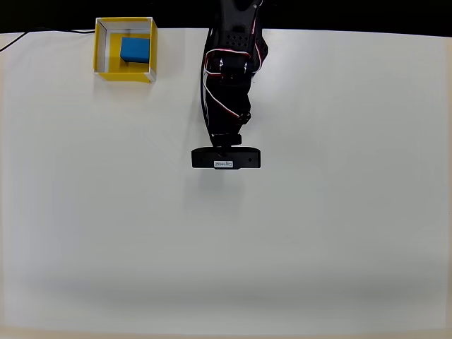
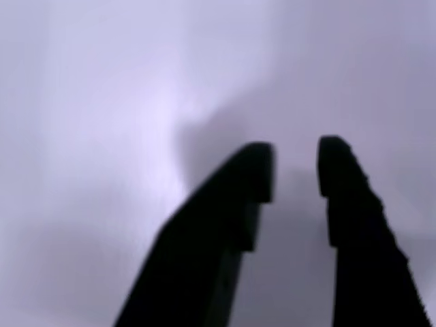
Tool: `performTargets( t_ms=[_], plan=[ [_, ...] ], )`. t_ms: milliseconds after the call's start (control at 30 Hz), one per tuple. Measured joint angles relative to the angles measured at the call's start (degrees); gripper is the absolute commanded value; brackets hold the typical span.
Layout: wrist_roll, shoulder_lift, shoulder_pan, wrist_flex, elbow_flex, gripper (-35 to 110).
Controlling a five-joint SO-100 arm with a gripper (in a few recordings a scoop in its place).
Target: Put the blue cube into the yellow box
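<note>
Overhead view: a white table [image 1: 318, 233] takes up almost the whole picture, with a dark strip along the top edge. The yellow box [image 1: 125, 72] sits near the table's far left corner, just at the top edge, its whitish inner walls forming a square rim. The blue cube [image 1: 135, 49] lies inside the box, on the yellow floor, toward the box's upper right part, close to the far wall and right wall. A thin dark cable [image 1: 42, 31] runs along the table's top edge to the left of the box. The black arm [image 1: 229, 85] reaches down from the top middle of the picture, well to the right of the box, with red and white wires looping along its side. At its lower end a black bar-shaped camera [image 1: 226, 158] with a small white label sits across the arm and hides the fingers from above.

Wrist view: the gripper [image 2: 295, 174] points at bare, blurred pale table surface. Its two black fingers [image 2: 354, 204] rise from the bottom edge, the left one broader with a stepped tip, the right one slimmer. A narrow gap of plain surface shows between the tips, and nothing lies in it: the jaws stand slightly apart and empty. A soft shadow lies on the surface just above the left finger.
</note>
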Motion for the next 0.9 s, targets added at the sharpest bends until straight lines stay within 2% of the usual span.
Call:
performTargets(
  t_ms=[200, 333, 433, 900],
  plan=[
    [6.86, 0.00, 0.00, 5.98, 0.00, 3],
    [18.11, 0.00, 0.00, 6.50, 0.00, 3],
    [21.88, 0.00, -0.70, 6.50, 0.00, 3],
    [22.94, 0.00, -0.70, 6.50, 0.00, 3]
  ],
)
